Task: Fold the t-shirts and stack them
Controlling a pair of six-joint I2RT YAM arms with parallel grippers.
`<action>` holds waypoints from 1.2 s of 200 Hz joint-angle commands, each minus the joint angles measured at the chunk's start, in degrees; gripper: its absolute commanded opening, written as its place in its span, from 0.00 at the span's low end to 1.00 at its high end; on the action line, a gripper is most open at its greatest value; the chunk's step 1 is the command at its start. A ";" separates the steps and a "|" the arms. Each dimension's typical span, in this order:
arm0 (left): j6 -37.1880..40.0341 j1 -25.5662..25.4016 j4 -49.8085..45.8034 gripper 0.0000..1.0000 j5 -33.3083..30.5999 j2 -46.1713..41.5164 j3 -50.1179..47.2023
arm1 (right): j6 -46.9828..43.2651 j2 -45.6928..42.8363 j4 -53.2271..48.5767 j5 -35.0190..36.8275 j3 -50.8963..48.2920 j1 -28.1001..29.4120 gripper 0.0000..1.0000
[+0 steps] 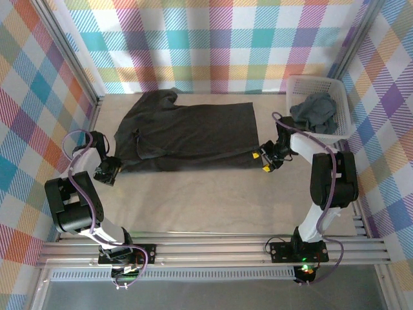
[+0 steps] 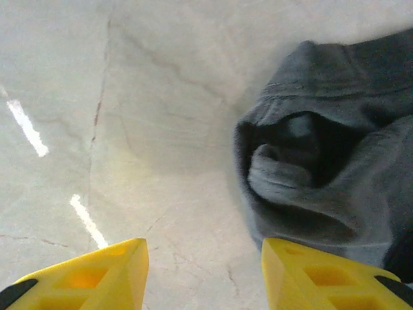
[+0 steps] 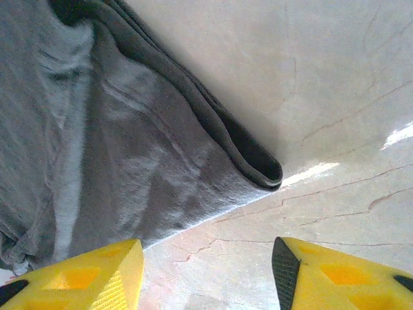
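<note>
Soft, light and floppy, I'd guess, the t-shirt (image 1: pixel 187 135) wants pinching at its folded corners; left pincer (image 2: pixel 203 258) and right pincer (image 3: pixel 208 258) both gape empty.

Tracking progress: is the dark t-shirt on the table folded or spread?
Folded over: the dark grey cloth t-shirt shows doubled layers at its corner.

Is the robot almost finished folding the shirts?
Not nearly. One dark t-shirt lies on the table, and its edge by the right gripper looks doubled over, so perhaps one fold is made. Nothing is in hand: the left gripper and the right one are open beside the cloth. A second t-shirt sits crumpled in the white basket, and no stack exists yet.
</note>
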 commanded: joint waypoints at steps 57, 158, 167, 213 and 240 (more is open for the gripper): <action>-0.05 1.45 11.39 0.52 4.82 3.02 -0.33 | -2.27 4.51 3.79 -2.49 0.89 -1.19 0.57; 2.66 1.45 15.77 0.26 6.00 10.58 3.34 | 1.95 5.17 -0.65 2.07 0.90 -0.09 0.40; 3.06 1.40 15.72 0.21 5.55 10.75 3.51 | 2.03 4.65 -0.87 2.93 0.67 0.05 0.36; 5.46 1.40 12.99 0.00 2.83 10.47 5.44 | -0.95 8.38 -5.94 10.49 7.05 -0.16 0.00; 7.26 1.46 9.01 0.00 -0.24 9.09 7.42 | -4.99 6.29 -10.65 17.93 11.18 -1.32 0.00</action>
